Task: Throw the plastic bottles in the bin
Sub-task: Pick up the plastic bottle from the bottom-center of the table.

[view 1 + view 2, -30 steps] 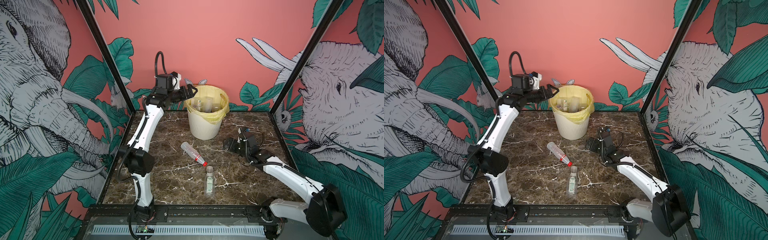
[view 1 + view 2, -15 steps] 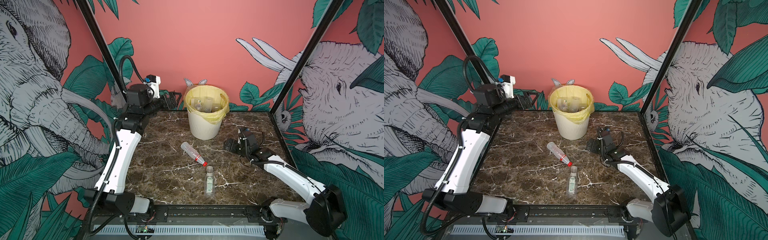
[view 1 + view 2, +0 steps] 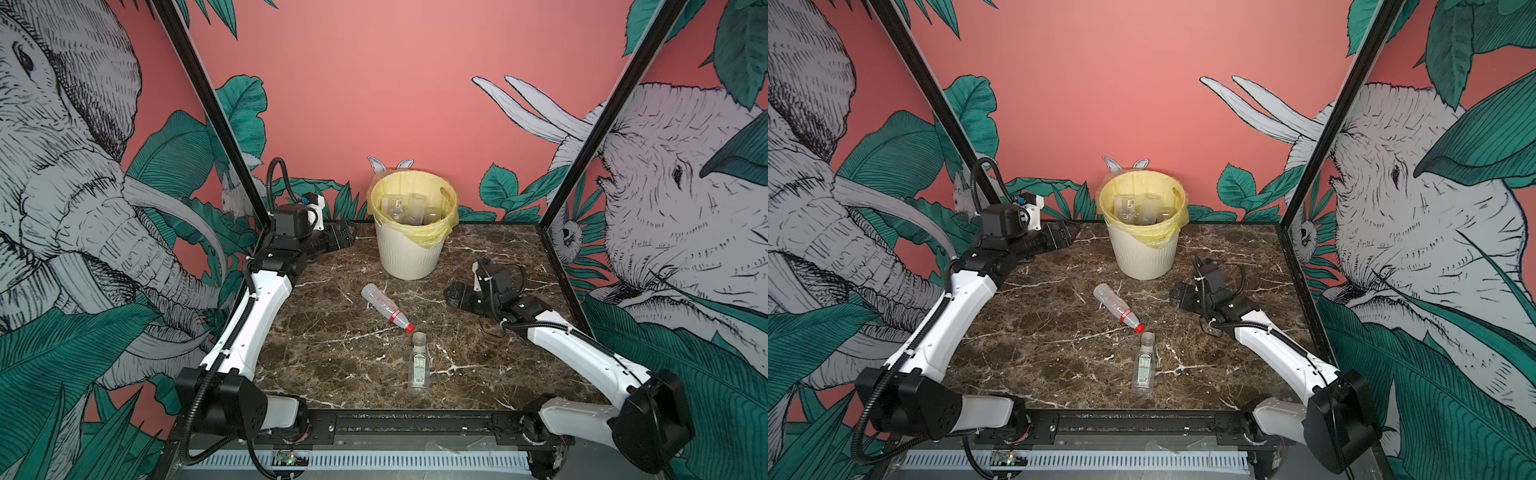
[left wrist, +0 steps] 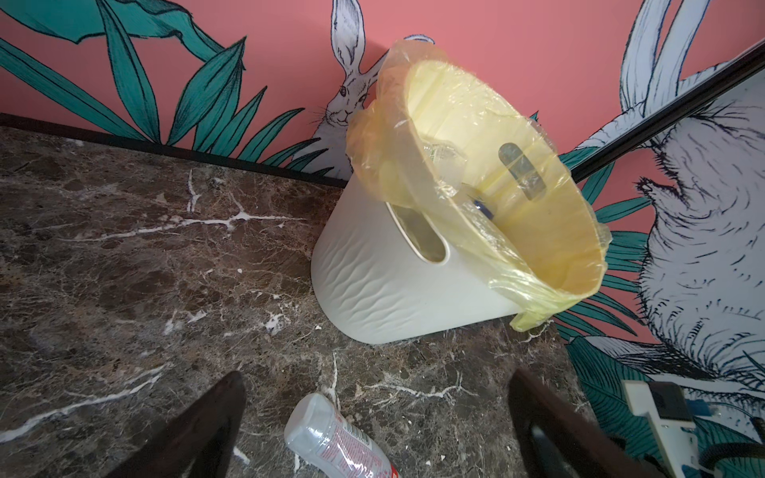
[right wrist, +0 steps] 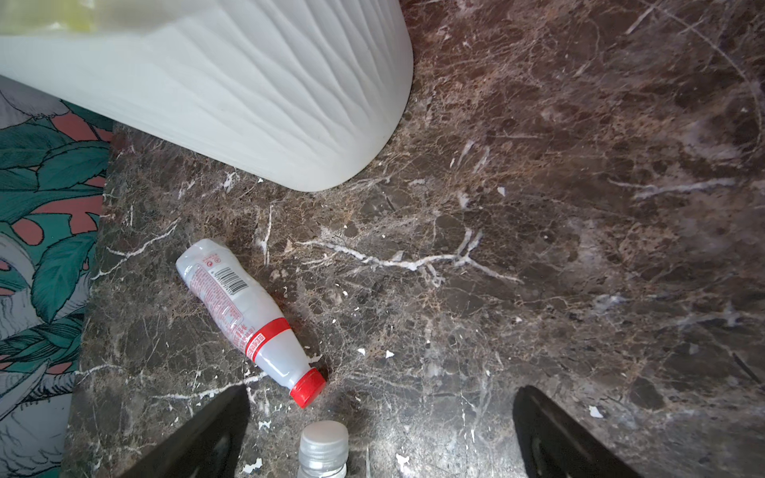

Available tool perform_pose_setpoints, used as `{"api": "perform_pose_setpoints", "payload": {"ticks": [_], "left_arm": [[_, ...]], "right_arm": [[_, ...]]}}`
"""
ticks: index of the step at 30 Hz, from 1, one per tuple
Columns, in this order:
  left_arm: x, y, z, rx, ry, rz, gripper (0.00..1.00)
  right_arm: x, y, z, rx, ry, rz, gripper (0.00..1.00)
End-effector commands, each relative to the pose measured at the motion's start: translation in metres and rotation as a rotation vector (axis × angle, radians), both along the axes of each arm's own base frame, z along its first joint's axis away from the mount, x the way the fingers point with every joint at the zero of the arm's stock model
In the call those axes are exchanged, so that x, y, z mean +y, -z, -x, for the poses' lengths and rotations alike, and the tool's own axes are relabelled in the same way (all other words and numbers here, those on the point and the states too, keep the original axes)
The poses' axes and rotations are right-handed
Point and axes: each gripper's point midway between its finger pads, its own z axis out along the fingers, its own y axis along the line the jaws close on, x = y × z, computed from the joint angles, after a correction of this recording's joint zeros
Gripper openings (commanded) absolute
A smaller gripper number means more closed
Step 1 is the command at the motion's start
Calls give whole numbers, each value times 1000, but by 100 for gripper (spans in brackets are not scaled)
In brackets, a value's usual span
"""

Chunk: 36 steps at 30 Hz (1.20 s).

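While both end effectors hang empty with their jaws spread wide, the red-capped bottle [image 3: 384, 306] and the pale-capped bottle [image 3: 419, 368] lie loose on the desk [image 3: 332, 345].

The bin [image 3: 409, 253] stands upright at the far middle, near the back wall. Several clear bottles [image 3: 409, 208] sit inside its yellow liner.

The red-capped bottle lies on its side just near of the bin, base toward it and cap pointing near-right. The pale-capped bottle lies nearer to you, its cap just beside the red cap but apart from it, as the right wrist view shows [image 5: 323, 443].

Your left end effector [image 3: 345, 232] sits low in the far-left corner, close to the black frame post [image 3: 232, 149] and the desk's far edge. It points right toward the bin.

Your right end effector [image 3: 453, 297] sits low, right of centre, pointing left toward the bottles and well apart from the right edge.

You have bare marble across the near-left of the desk, between the left arm and the bottles. There is more on the near-right, ahead of the right arm. The tightest spot is the strip between the bin and the back wall.
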Motion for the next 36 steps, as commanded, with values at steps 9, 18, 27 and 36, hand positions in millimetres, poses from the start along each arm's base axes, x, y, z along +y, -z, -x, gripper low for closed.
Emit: {"api": "perform_pose_setpoints", "payload": {"ticks": [9,18,27,36], "left_arm": [[14,26,21,3,-67,3,100],[15,53,31,64,-70,9,100],[26,75,46,85,-115,-15,100],[31,90,54,115,-131,-39,99]], "right_arm": [[10,21,20,85,9,-63,99],[28,39,42,136,11,-83,99],[40,54,57,182,11,-92,99],[40,52,73,194,13,-35,99]]}}
